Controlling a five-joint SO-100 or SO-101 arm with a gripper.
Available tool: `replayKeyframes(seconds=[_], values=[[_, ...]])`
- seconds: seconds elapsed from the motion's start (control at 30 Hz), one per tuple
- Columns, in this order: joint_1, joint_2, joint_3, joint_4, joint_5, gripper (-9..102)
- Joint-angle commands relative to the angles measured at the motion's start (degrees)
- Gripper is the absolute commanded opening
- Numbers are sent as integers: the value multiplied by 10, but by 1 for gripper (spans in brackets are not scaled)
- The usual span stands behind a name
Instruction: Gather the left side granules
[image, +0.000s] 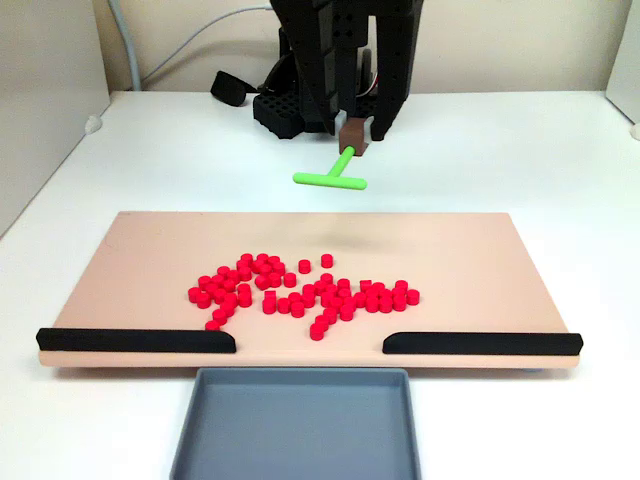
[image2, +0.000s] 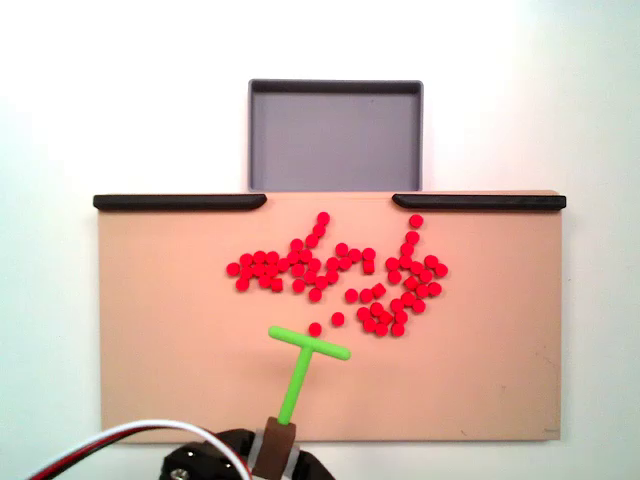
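- the granules (image2: 335, 275) lie spread across the middle of the board (image2: 160, 380), at about 12 to 1 o'clock from the green t-shaped pusher (image2: 305, 355) in the fixed view from above.
- the pusher's crossbar runs nearly left-right, its stem pointing back to 6 o'clock.
- the gripper (image2: 279, 440) is clamped narrow on the stem's end.
- the crossbar sits just short of the nearest granules, not touching; whether it rests on the board i cannot tell.

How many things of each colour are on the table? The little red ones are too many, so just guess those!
Red granules: about 60, too crowded to count exactly
Green T-shaped pusher: 1
Black strips: 2
Grey tray: 1
Tan board: 1
Total: about 65
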Motion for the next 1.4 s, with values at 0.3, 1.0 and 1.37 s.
replayKeyframes(seconds=[0.3,1.0,1.37], values=[[-65,-20,-14,3,241,0],[-112,-134,-163,6,551,0],[-124,-189,-244,34,658,0]])
